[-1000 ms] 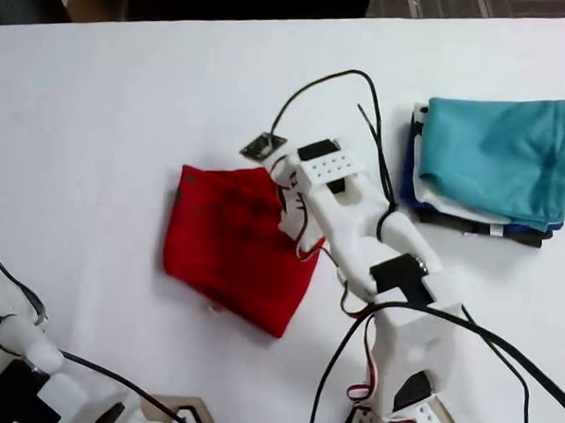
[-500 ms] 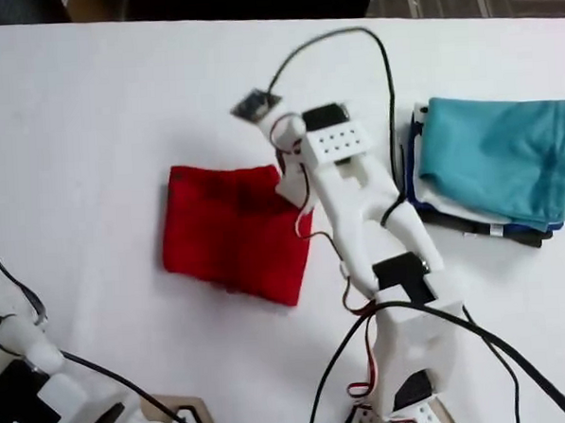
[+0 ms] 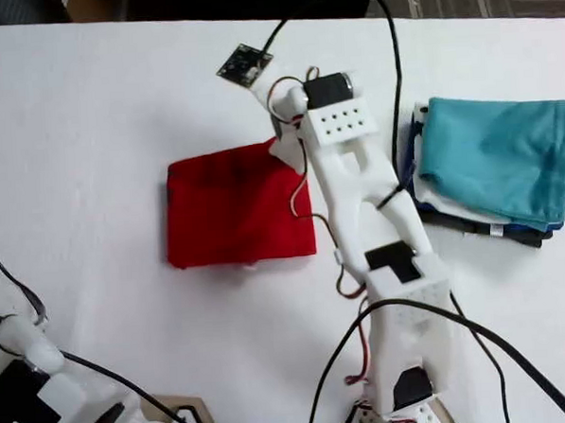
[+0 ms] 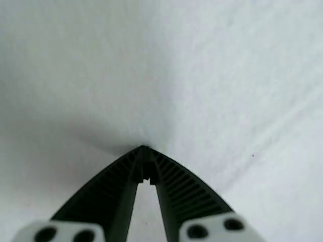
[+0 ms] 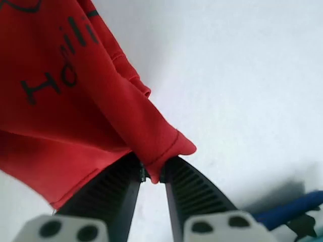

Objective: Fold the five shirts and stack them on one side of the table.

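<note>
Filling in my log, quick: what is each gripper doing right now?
Left gripper: shut, holding nothing, over the table.
Right gripper: shut on a corner of the red shirt.

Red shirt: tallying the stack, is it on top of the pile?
No, the red shirt lies on the table, apart from the pile.
</note>
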Robot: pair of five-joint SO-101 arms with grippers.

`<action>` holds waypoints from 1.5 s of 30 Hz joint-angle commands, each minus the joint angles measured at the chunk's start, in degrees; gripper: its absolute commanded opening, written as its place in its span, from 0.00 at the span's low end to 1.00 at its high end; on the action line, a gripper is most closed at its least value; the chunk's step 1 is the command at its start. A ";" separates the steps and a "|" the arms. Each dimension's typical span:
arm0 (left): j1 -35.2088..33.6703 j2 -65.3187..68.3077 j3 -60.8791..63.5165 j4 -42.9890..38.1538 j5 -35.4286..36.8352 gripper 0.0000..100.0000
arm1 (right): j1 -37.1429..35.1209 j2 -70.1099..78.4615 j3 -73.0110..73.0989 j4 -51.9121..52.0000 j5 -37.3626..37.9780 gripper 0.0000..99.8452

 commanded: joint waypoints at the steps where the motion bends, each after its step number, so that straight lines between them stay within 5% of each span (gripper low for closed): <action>1: 0.35 -0.88 -0.04 -0.88 0.53 0.03 | 0.48 3.56 -6.68 -1.27 0.44 0.02; 7: 0.35 -0.88 -0.04 -0.88 0.53 0.03 | 0.48 8.57 -15.56 2.86 0.18 0.03; 12: 0.35 -0.88 -0.04 -0.88 0.53 0.03 | 0.75 8.57 -23.82 8.04 -0.09 0.19; 18: 0.35 -0.88 -0.04 -0.88 0.53 0.03 | -1.01 8.57 -29.45 11.91 -6.68 0.16; 22: 0.35 -0.88 -0.04 -0.88 0.53 0.03 | -4.53 8.84 -25.05 13.23 -14.15 0.02; 35: 0.35 -0.88 -0.04 -0.88 0.53 0.03 | -22.29 3.38 -2.46 11.65 -17.67 0.09; 45: 0.35 -0.88 -0.04 -0.88 0.53 0.03 | -22.99 -0.13 13.36 -1.36 -17.85 0.09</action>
